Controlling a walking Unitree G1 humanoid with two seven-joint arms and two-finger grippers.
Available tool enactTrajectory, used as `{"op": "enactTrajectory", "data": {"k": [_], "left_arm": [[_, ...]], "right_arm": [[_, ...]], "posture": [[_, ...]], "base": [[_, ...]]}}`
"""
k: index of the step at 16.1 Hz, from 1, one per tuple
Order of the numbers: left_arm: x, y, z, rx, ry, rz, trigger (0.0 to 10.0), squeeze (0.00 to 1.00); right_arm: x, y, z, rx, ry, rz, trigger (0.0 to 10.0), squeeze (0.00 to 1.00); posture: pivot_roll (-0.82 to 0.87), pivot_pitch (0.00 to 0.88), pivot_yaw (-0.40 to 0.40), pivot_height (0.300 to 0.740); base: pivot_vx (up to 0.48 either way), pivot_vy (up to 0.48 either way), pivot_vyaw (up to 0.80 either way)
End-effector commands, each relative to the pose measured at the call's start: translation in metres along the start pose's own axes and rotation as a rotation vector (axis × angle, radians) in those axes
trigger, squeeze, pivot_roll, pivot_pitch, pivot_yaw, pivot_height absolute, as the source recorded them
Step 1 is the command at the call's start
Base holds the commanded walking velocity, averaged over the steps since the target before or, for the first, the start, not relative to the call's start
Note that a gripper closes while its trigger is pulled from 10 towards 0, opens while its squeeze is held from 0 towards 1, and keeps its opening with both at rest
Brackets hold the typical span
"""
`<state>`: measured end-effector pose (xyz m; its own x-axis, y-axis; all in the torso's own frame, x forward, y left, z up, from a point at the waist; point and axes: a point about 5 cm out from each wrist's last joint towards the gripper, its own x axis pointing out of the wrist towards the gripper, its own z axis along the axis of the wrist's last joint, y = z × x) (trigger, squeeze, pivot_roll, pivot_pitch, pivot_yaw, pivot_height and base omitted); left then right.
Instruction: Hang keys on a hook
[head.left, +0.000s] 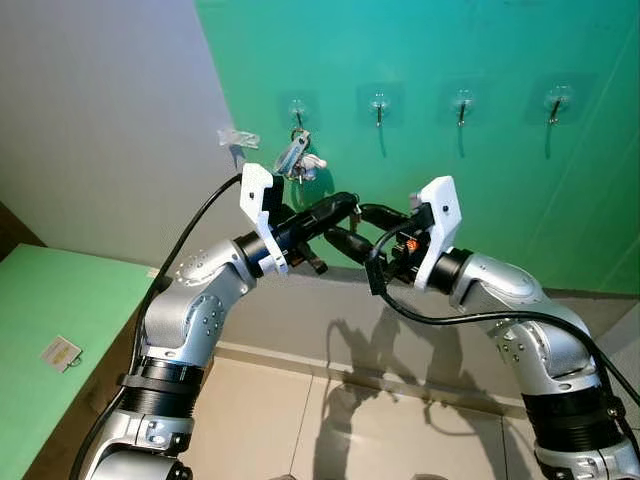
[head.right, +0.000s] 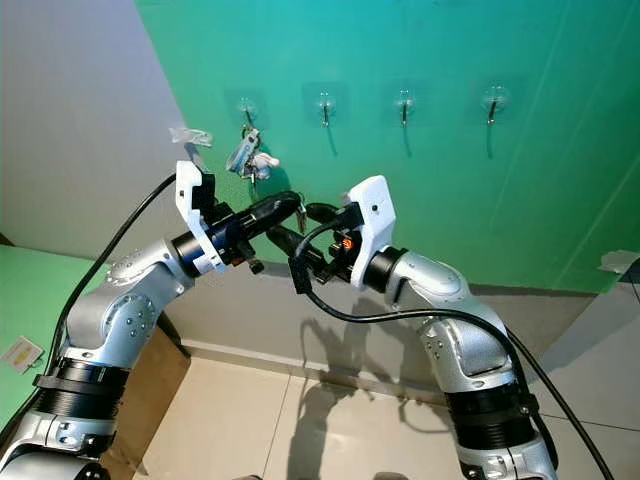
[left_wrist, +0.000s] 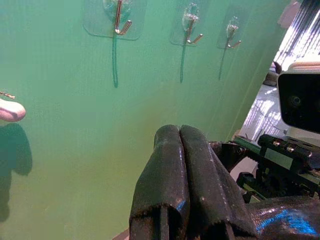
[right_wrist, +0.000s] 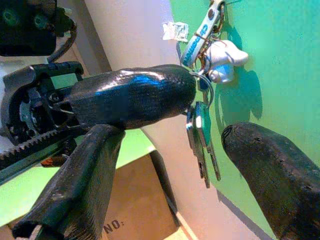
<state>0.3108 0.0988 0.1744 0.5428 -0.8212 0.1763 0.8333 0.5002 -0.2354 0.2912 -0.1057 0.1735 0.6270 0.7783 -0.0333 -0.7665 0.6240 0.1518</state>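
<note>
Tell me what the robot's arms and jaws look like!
Both arms are shiny silver metal with rounded joints and ribbed black rings lower down. The left gripper and right gripper each have two long, black, rubbery-looking fingers. A flat white plate sits at each wrist, and thick black cables loop along the arms. A toothed black rack shows behind the jaws in the wrist views.

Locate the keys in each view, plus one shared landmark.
Left eye view: keys hang on the leftmost hook, upper centre-left.
Right eye view: same hook, upper left.
Left wrist view: the bunch's white charm, cut by the frame edge.
Right wrist view: close up, ahead of the right hand.
Landmark: green wall.
</note>
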Motion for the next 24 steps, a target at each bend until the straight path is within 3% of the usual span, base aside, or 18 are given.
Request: {"op": "enactTrajectory", "data": {"k": [1, 10, 24], "left_arm": [[-0.001, -0.002, 0.004, 0.019, 0.003, -0.010, 0.0, 0.00], [0.002, 0.007, 0.021, 0.045, -0.061, 0.057, 0.0, 0.00], [0.008, -0.004, 0.017, 0.022, -0.050, 0.004, 0.0, 0.00]], "right_arm": [[0.004, -0.001, 0.005, -0.022, -0.012, -0.010, 10.0, 0.00], [0.007, -0.001, 0.001, -0.012, -0.005, 0.002, 10.0, 0.00], [0.017, -0.004, 0.000, -0.027, -0.012, -0.008, 9.7, 0.00]], "posture": [[-0.23, 0.000, 0.131, 0.740], [-0.22, 0.000, 0.128, 0.740], [-0.22, 0.000, 0.132, 0.740]], "base": [[0.000, 0.000, 0.00], [0.000, 0.000, 0.00], [0.000, 0.000, 0.00]]}}
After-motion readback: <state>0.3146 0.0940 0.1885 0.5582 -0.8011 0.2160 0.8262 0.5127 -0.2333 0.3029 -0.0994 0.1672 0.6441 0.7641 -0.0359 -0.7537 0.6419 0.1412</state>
